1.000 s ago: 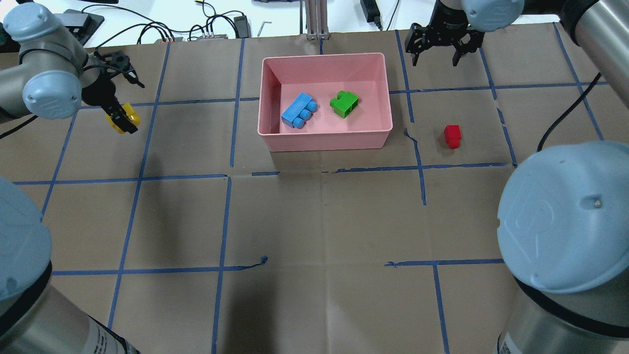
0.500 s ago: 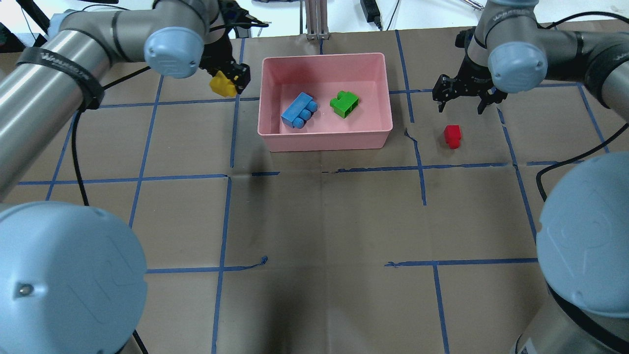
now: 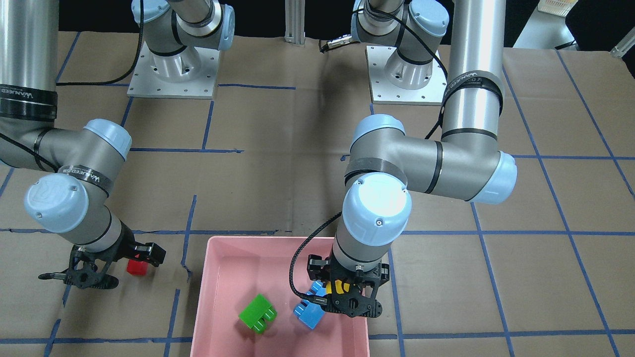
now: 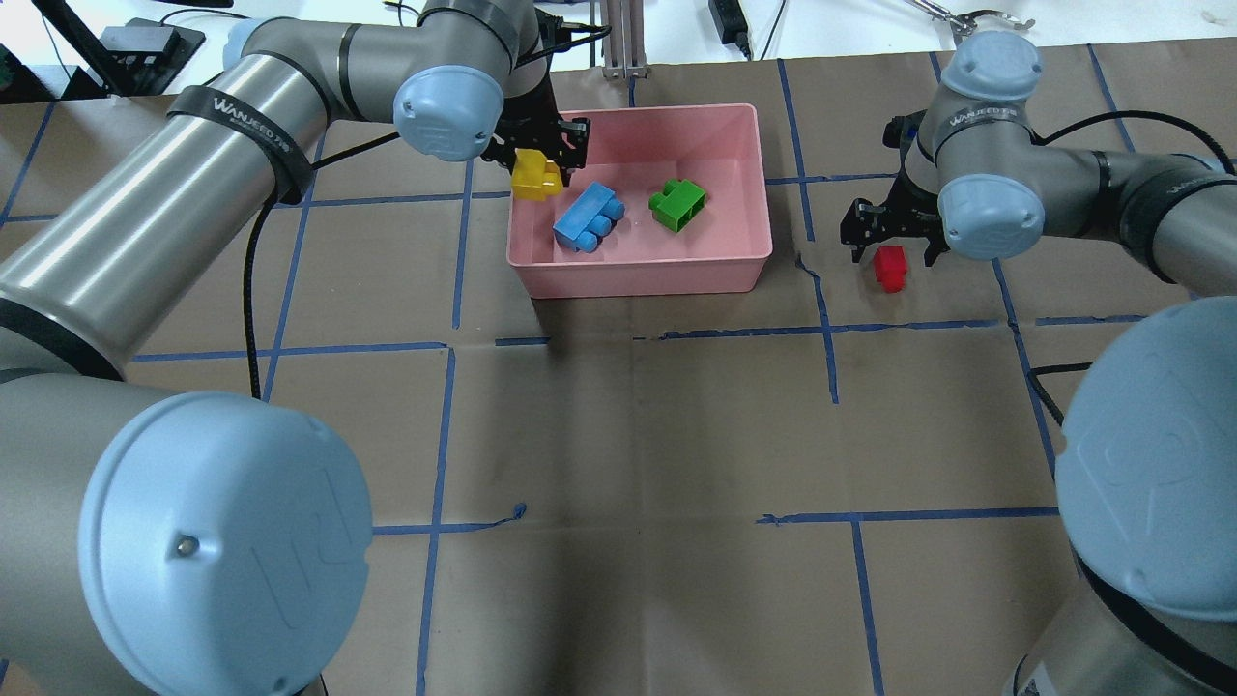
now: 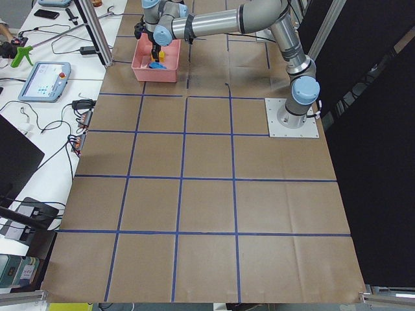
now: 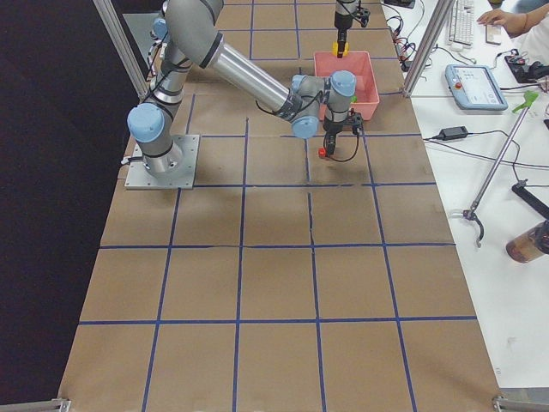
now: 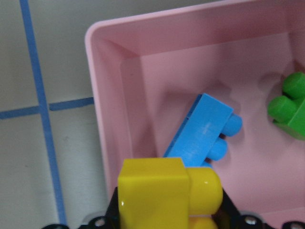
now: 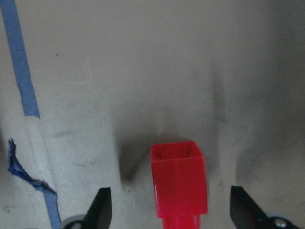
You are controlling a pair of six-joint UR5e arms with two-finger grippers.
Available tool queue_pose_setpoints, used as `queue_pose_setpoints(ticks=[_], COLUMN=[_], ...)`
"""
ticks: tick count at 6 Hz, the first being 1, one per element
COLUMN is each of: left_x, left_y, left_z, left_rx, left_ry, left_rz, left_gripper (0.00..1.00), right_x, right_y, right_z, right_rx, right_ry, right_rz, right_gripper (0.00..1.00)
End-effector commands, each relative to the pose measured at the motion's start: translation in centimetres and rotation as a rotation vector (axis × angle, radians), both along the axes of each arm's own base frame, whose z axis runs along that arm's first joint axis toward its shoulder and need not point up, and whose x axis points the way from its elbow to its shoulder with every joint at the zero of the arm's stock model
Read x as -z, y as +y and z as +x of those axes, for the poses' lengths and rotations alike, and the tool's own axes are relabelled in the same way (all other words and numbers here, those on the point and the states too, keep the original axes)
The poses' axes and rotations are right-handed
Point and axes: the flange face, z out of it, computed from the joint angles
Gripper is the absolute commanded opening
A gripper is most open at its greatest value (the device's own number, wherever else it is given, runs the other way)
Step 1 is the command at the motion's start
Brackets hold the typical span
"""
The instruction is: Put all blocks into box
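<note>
The pink box (image 4: 640,275) stands at the table's far middle and holds the light-blue block (image 4: 587,217) and the green block (image 4: 676,205). My left gripper (image 4: 543,155) is shut on the yellow block (image 4: 536,177) and holds it above the box's left rim. In the left wrist view the yellow block (image 7: 162,191) hangs over the box wall (image 7: 97,95), next to the blue block (image 7: 205,129). The red block (image 4: 890,268) lies on the paper right of the box. My right gripper (image 4: 891,242) is open just above it, and its fingertips (image 8: 101,205) straddle the red block (image 8: 178,183).
Brown paper with blue tape lines covers the table. A torn tape end (image 4: 810,271) lies between the box and the red block. Cables and small devices (image 4: 425,58) lie beyond the far edge. The left forearm (image 4: 193,184) stretches across the left half.
My left gripper has carried the yellow block right, from beside the box to over its left rim. My right gripper has moved nearer and lower, onto the red block.
</note>
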Motion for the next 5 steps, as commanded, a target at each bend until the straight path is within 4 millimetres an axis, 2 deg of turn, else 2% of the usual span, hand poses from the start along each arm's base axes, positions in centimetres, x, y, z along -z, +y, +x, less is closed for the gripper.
queue_pose_setpoints(ticks=[1,2,3,4,5], left_x=[0.8,-0.7,-3.0,-6.6,-11.4], left_y=[0.9,1.5,2.5,3.9,6.2], left_z=[-0.3,-0.1,0.8,3.2,6.7], left_rx=[-0.016,-0.016,-0.006,0.039,0.006], left_ry=[0.003,0.005,-0.002,-0.028,-0.055], left_rz=[0.015,0.012,0.028,0.059,0.108], left_gripper=[0.99,0.99,0.99,0.99,0.99], right_x=[0.7,0.5,0.1,-0.2,-0.5], right_y=[0.5,0.4,0.1,-0.1,-0.2], right_z=[0.0,-0.1,-0.1,-0.1,-0.1], right_rx=[0.003,0.006,0.006,0.011,0.017], right_ry=[-0.001,-0.001,-0.001,-0.004,0.000], right_rz=[0.025,0.020,0.010,0.001,-0.004], right_gripper=[0.41,0.26,0.24,0.16,0.13])
